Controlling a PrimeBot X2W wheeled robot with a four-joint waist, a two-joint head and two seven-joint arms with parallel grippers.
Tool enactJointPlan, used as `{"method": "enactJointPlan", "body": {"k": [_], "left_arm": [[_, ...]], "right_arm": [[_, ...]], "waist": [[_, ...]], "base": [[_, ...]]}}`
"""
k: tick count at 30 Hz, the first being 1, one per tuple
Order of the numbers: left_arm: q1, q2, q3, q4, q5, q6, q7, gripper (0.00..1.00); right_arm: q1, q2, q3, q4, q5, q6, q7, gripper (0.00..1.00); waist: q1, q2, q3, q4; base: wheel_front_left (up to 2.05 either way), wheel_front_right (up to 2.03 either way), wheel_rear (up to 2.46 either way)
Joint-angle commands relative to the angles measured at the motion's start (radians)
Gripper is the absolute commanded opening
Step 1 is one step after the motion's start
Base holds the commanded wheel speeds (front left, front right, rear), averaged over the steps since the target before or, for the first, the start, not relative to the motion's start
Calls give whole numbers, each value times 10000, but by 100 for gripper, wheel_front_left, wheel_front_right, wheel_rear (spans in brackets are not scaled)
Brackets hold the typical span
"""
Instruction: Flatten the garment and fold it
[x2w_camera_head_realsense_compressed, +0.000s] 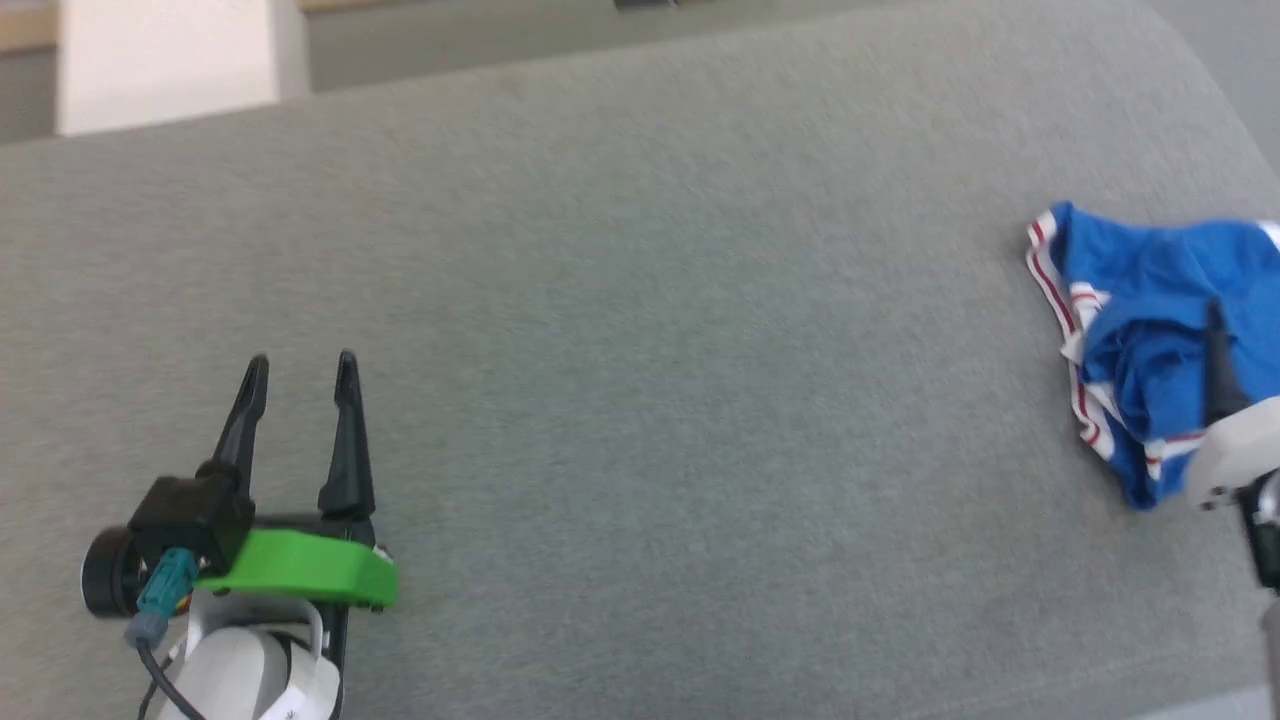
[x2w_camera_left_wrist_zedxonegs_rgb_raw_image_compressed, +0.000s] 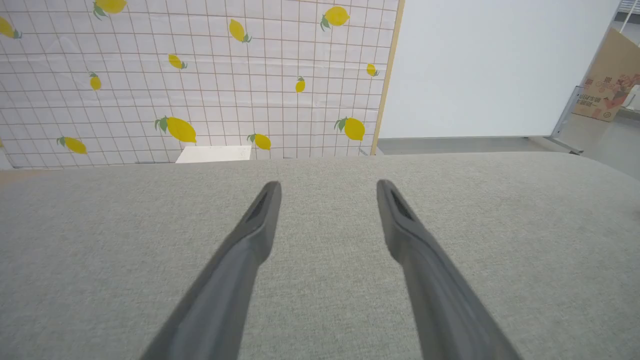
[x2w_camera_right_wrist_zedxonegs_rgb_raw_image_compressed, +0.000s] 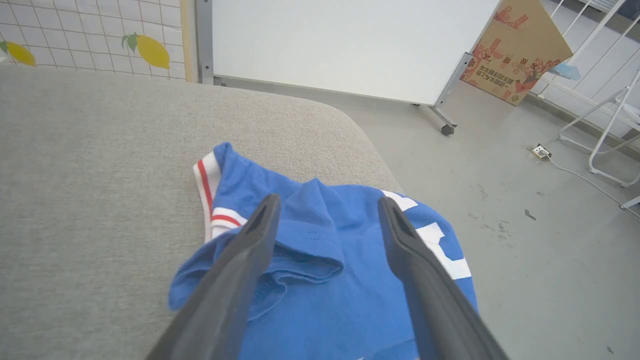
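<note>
CRUMPLED AT THE CORNER: The garment (x2w_camera_head_realsense_compressed: 1150, 290) lies bunched near the right-hand corner of the grey tabletop (x2w_camera_head_realsense_compressed: 640, 300). Its striped trim is turned toward the middle, and one blue flank with white print seems to hang past the rim above the floor (x2w_camera_right_wrist_zedxonegs_rgb_raw_image_compressed: 525, 225). Your right pincer (x2w_camera_right_wrist_zedxonegs_rgb_raw_image_compressed: 327, 200) hovers over the heap, fingers apart and gripping nothing. Your left pincer (x2w_camera_head_realsense_compressed: 300, 365), likewise apart and empty, waits well apart over bare cover. The danger is that a pull toward the edge could drag the shirt onto the floor. If you close on the bunched folds you may catch several layers, so spreading would only tighten the tangle.
</note>
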Motion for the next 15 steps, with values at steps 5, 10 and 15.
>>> {"method": "enactJointPlan", "body": {"k": [5, 10, 15], "left_arm": [[407, -94, 178, 300, -114, 41, -87, 100], [632, -92, 208, 513, -180, -66, -96, 100], [1061, 6, 260, 643, -190, -103, -100, 100]], "right_arm": [[818, 712, 567, -1745, 388, -17, 472, 100], [1626, 996, 874, -3253, 663, -17, 961, 100], [2775, 1379, 1395, -4779, 896, -17, 1328, 100]], "waist": [[1, 119, -1319, 1251], [1, 119, -1784, 1698], [1, 119, -2192, 1896]], "base": [[0, 0, 0], [0, 0, 0], [0, 0, 0]]}}
